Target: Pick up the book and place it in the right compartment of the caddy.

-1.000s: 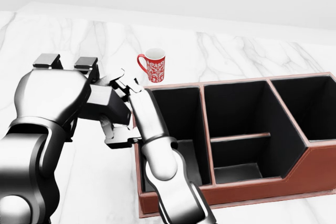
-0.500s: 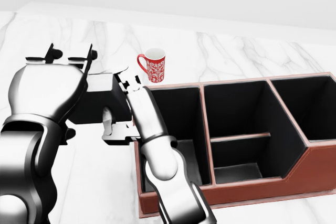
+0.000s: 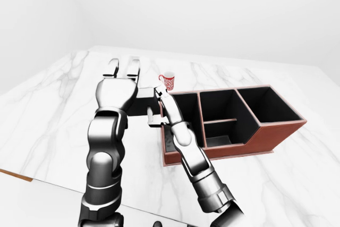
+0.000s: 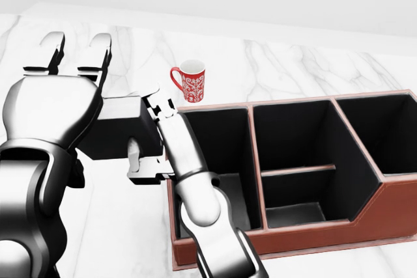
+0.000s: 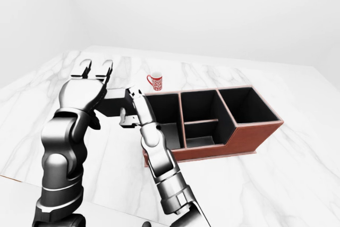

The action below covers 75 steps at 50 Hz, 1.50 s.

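the flat dark grey book (image 4: 120, 136) sits left of centre in the head view, held by the right hand only. the left hand (image 4: 62, 96) draws away from its left side with fingers splayed upward, unclenched. the right hand (image 4: 151, 141) grasps its right edge, beside the red-brown caddy (image 4: 365, 222).

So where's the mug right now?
In the head view the mug stands on the marble table, upper centre, just above the caddy's top-left corner and right of the left hand; nothing touches it.
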{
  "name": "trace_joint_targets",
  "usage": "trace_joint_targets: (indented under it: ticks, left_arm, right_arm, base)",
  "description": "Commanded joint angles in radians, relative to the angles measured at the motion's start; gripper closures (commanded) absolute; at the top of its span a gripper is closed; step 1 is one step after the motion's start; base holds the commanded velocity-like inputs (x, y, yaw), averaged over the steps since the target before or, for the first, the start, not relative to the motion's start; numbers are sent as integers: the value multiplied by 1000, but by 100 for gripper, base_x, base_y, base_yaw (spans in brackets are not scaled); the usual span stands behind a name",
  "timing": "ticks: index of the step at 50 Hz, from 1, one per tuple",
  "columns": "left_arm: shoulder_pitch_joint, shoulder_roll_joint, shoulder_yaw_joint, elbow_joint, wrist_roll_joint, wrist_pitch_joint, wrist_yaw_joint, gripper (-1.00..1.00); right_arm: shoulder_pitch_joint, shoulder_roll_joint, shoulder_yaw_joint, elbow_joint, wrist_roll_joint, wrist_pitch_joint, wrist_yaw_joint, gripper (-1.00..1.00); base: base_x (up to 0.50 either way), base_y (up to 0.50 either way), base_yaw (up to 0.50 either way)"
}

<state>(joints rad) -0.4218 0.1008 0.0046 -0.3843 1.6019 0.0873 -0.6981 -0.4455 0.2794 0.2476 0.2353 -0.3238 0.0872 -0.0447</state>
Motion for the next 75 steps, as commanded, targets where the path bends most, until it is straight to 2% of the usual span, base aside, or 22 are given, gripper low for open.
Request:
trace_joint_targets:
  ticks: [1, 3, 9, 12, 21, 31, 35, 38, 43, 48, 62, 75]
  left_arm:
    - [-19, 10, 10, -6, -5, 0, 0, -100]
    - [-27, 16, 16, -5, -10, 0, 0, -100]
    - [-29, 31, 33, -46, -38, 0, 0, -100]
    - [-36, 48, 55, -69, -57, 0, 0, -100]
    - [-34, 99, 105, -115, -124, 0, 0, -100]
    - [-2, 135, 164, -140, -247, 0, 0, -100]
    - [1, 153, 172, -120, -299, 0, 0, -100]
    - [1, 157, 185, -124, -341, 0, 0, -100]
    - [24, 159, 185, -118, -422, 0, 0, -100]
    - [53, 160, 176, -100, -496, 0, 0, -100]
    - [91, 166, 174, -89, -620, 0, 0, -100]
    - [68, 236, 216, -69, -689, 0, 0, -100]
  right_arm:
    - [2, -5, -9, 35, -22, 0, -23, 100]
    - [-11, 1, -10, -30, -28, 0, -4, 100]
    - [5, -7, -13, 31, -23, 0, -21, 100]
    - [-10, -3, -12, -45, -29, 0, 1, 100]
    - [-3, -13, -12, -28, -22, 0, -9, 100]
    - [-30, -16, -23, -91, -23, 0, 11, 100]
    - [-22, -26, -26, -65, -16, 0, 1, 100]
    - [-40, -29, -36, -125, -19, 0, 20, 100]
    - [-33, -48, -47, -105, -3, 0, 9, 100]
    - [-56, -60, -61, -176, 1, 0, 25, 100]
    - [-55, -106, -91, -197, 29, 0, 21, 100]
    - [-53, -137, -112, -243, 41, 0, 26, 100]
  base:
    - [0, 0, 0]
    - [0, 0, 0]
    - [0, 0, 0]
    - [0, 0, 0]
    - [0, 0, 0]
    - [0, 0, 0]
    - [0, 0, 0]
    - [0, 0, 0]
    - [0, 0, 0]
    - [0, 0, 0]
    - [0, 0, 0]
    - [0, 0, 0]
